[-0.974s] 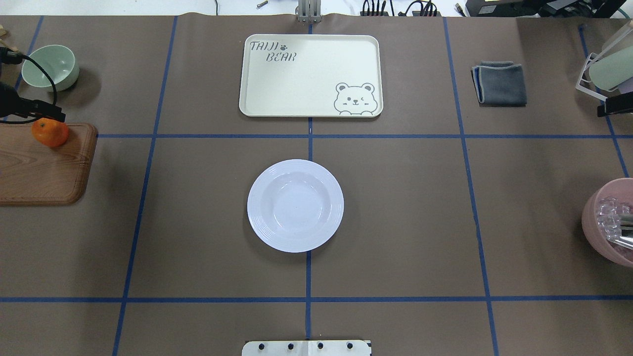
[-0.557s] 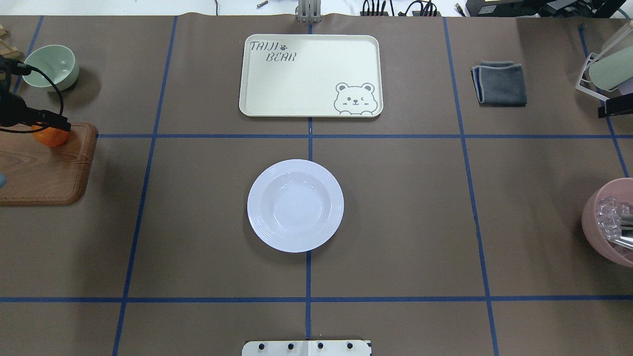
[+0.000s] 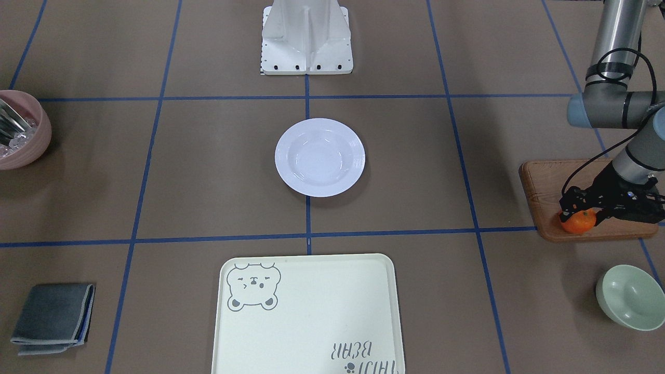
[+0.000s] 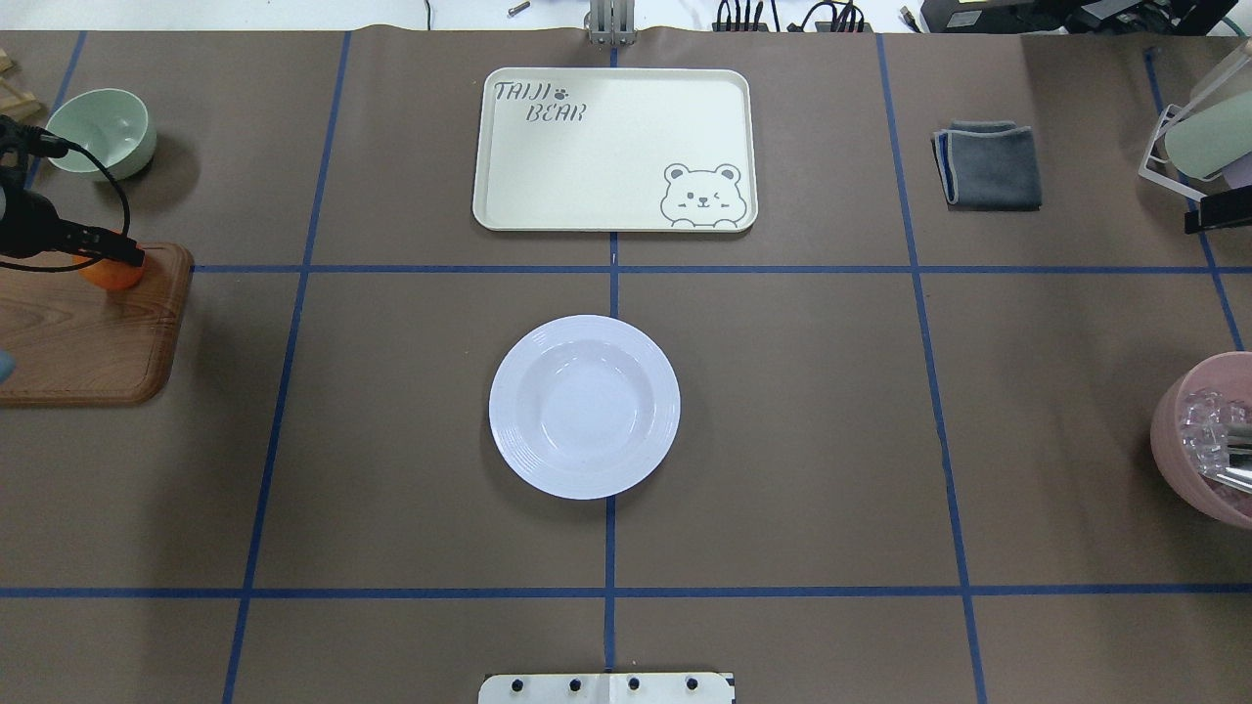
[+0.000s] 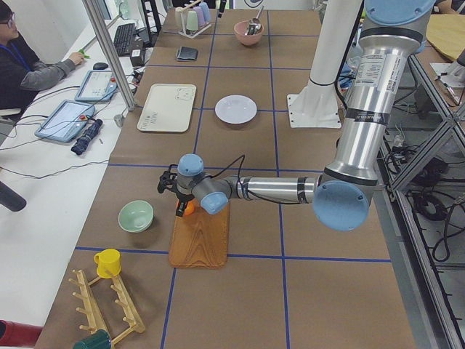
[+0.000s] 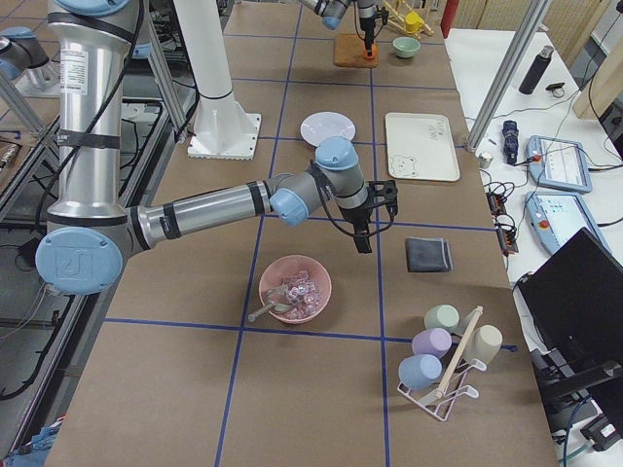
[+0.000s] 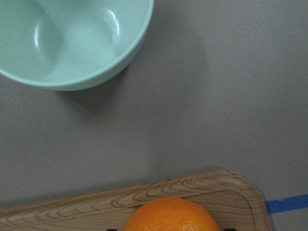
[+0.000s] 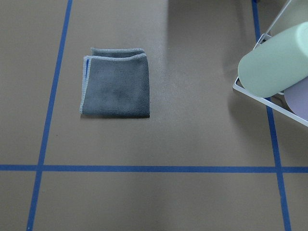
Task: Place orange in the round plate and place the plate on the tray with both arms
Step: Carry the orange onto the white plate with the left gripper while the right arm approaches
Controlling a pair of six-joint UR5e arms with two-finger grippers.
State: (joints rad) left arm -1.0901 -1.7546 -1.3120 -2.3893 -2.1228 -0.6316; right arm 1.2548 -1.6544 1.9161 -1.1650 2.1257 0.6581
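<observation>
The orange [image 4: 113, 278] lies at the far right corner of a wooden board [image 4: 88, 342] at the table's left edge. My left gripper [image 4: 110, 257] is down over it, closed on it, with a finger on each side of the fruit [image 3: 578, 222]. In the left wrist view the orange [image 7: 171, 215] fills the bottom centre. The round white plate [image 4: 584, 406] stands empty at the table's middle. Beyond it lies the cream tray [image 4: 614, 147] with the bear drawing, also empty. My right gripper [image 6: 366, 238] hangs above the table's right side near a grey cloth; it is open.
A pale green bowl [image 4: 101, 130] stands just beyond the board. At the right are a folded grey cloth [image 4: 988, 164], a rack of cups [image 4: 1203, 137] and a pink bowl [image 4: 1203, 440] with utensils. A person sits at the exterior left view's far left.
My left gripper has moved down and come over the orange, which now shows only partly under it. The orange, plate, tray and right arm have not moved.
</observation>
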